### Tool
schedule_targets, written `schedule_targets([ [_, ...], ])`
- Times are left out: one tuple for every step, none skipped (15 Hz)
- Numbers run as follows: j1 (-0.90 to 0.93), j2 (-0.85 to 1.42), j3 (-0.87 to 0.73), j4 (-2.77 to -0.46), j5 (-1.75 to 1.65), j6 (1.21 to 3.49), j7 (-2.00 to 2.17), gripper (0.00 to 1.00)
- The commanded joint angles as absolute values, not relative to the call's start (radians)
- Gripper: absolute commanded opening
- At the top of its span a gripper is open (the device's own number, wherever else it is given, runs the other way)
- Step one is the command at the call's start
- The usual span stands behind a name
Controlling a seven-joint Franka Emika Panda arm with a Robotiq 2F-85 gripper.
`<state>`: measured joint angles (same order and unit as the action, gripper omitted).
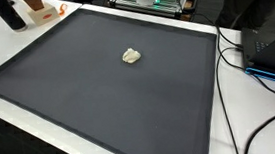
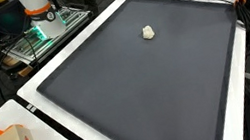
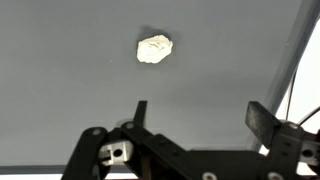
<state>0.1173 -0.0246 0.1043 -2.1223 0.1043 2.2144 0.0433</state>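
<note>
In the wrist view, the small whitish lump (image 3: pixel 154 48) lies on the dark mat (image 3: pixel 60 80) ahead of the claw (image 3: pixel 200 115), a little toward the left of the picture and well apart from both fingertips. It is almost round, so no long axis is clear. The claw hangs above the mat, wide and empty. In both exterior views the lump sits alone near the mat's middle on the bench (image 2: pixel 235 113).

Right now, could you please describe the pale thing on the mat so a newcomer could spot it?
A large dark grey mat covers most of the white table. On it, slightly off centre, lies a small crumpled off-white lump, ahead of the open gripper. It is the only pale thing on the dark mat.
</note>
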Motion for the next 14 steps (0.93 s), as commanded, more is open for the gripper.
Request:
schedule_targets([
  [0.109, 0.034, 0.103, -2.158, 0.083, 2.292, 0.074, 1.00],
  [0.108, 0.053, 0.102, -2.166, 0.067, 2.316, 0.098, 1.00],
  [0.109, 0.076, 0.101, -2.175, 0.060, 2.332, 0.092, 1.00],
  [0.110, 0.097, 0.101, -2.187, 0.050, 2.359, 0.095, 1.00],
  [0.112, 0.120, 0.099, -2.194, 0.042, 2.380, 0.102, 1.00],
  [0.113, 0.142, 0.099, -2.198, 0.041, 2.402, 0.104, 1.00],
  [0.116, 0.167, 0.095, -2.202, 0.023, 2.428, 0.129, 1.00],
  [0.119, 0.187, 0.091, -2.207, 0.005, 2.459, 0.145, 1.00],
  [0.122, 0.209, 0.088, -2.204, -0.005, 2.476, 0.169, 1.00],
  [0.126, 0.230, 0.083, -2.203, -0.020, 2.494, 0.188, 1.00],
  [0.129, 0.250, 0.080, -2.200, -0.029, 2.507, 0.203, 1.00],
  [0.133, 0.266, 0.077, -2.198, -0.038, 2.514, 0.217, 1.00],
  [0.137, 0.286, 0.073, -2.194, -0.044, 2.520, 0.233, 1.00],
  [0.142, 0.300, 0.069, -2.192, -0.055, 2.523, 0.244, 1.00],
])
